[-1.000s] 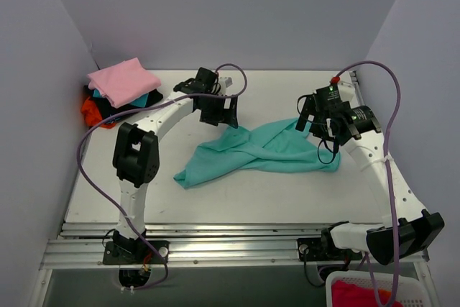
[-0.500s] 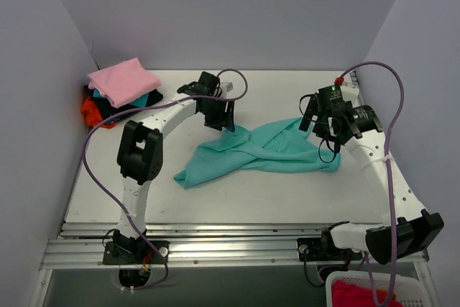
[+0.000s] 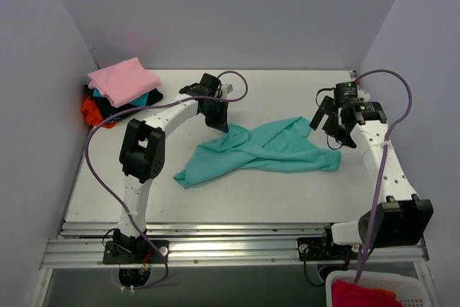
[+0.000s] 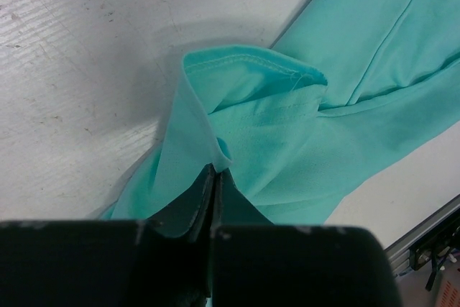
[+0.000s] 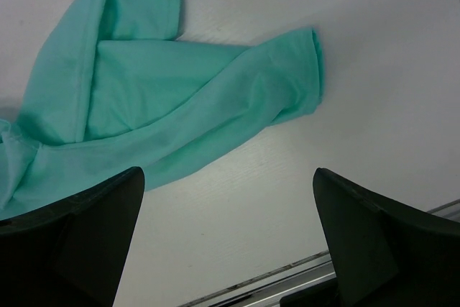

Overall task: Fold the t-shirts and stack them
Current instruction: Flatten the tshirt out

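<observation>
Even, soft light on all my feeds.
Faint shadow beside the teal t-shirt (image 4: pixel 287 134); my left gripper (image 4: pixel 215 172) reads dark and blurred up close.

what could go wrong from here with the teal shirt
1. The left gripper is shut on just a thin fold at the edge of the teal t-shirt; the cloth could slip out when pulled.
2. The shirt lies twisted and bunched, so lifting from this one point may tangle it more.
3. The right gripper is open above the other end, holding nothing, so a one-sided pull might just drag the shirt.
</observation>
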`<state>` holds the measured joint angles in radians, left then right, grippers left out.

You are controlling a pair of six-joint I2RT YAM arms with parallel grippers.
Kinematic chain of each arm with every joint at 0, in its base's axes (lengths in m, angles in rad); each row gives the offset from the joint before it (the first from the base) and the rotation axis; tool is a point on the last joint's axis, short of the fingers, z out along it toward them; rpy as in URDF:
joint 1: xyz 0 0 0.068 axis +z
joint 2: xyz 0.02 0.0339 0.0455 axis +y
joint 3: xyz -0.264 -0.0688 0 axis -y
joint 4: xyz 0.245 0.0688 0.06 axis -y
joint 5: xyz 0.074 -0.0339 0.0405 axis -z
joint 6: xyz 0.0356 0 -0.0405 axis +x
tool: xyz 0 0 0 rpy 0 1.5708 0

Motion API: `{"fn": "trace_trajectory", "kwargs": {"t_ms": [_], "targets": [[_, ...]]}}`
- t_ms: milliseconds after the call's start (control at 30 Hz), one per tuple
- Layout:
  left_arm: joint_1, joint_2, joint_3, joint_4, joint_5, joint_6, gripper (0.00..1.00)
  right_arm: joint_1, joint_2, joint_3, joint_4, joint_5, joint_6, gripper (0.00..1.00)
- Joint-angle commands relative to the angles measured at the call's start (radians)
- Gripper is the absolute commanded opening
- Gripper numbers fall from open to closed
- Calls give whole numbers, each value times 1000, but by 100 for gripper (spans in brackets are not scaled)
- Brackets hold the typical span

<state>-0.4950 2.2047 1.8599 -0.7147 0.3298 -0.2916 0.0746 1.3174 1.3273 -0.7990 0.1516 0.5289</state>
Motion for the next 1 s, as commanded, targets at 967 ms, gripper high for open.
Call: {"fn": "trace_trajectory", "kwargs": {"t_ms": [967], "targets": [[50, -257, -203, 107, 55, -26, 2, -263, 479, -33, 149, 52, 80, 97]]}}
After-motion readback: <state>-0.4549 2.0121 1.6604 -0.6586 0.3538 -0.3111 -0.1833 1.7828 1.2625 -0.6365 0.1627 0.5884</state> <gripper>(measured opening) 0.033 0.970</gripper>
